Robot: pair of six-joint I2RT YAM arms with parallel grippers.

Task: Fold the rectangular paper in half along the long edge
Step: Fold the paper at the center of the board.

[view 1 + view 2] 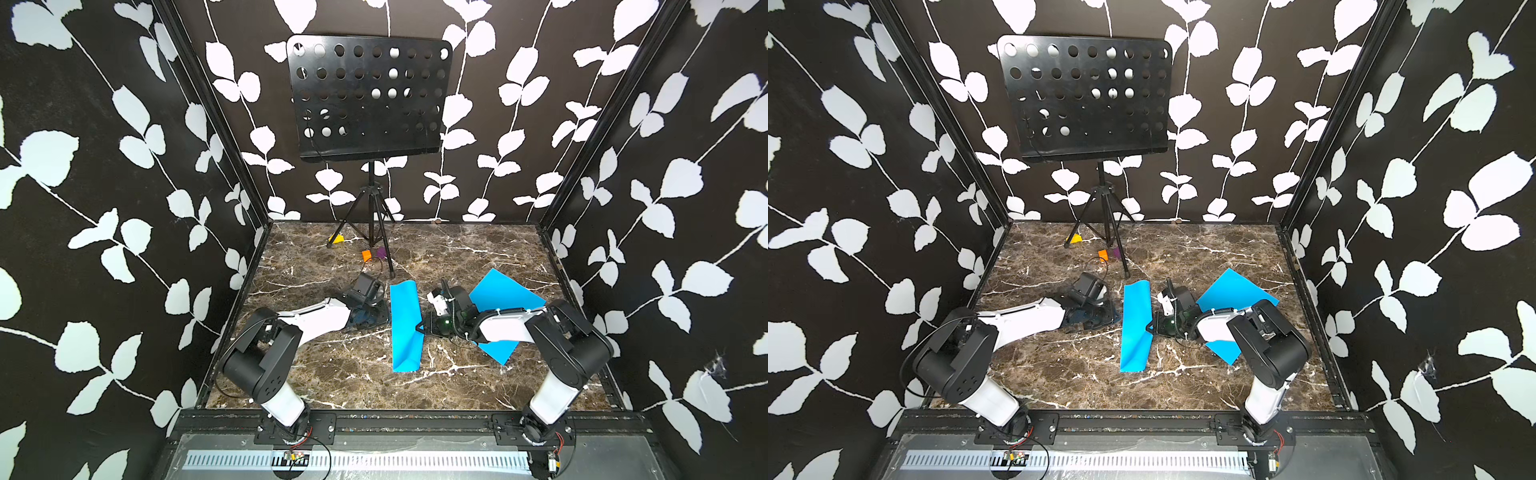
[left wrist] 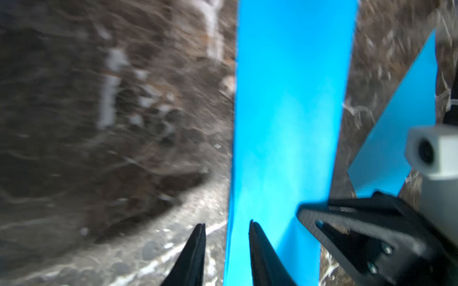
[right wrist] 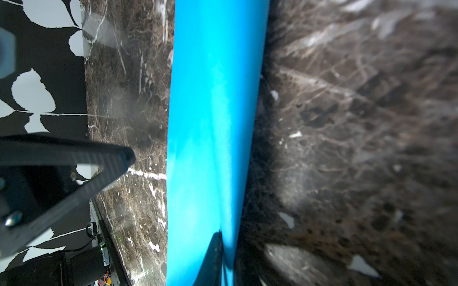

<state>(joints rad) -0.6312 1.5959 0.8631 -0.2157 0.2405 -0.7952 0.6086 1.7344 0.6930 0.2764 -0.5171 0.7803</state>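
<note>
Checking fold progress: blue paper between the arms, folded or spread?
Folded, loosely: the blue paper is a narrow doubled strip, its far end bulging rather than creased flat. The right tool pinches one long edge.

The marble tabletop point(image 1: 332, 374) bears a folded blue paper point(image 1: 405, 328), another blue sheet point(image 1: 505, 293) and a tripod stand point(image 1: 370, 195).

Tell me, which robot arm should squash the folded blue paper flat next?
Probably the left arm. Its jaws stand apart and empty beside one edge of the folded paper, so it can press. The right arm is busy: its jaws are pinched shut on the paper's other edge.
</note>
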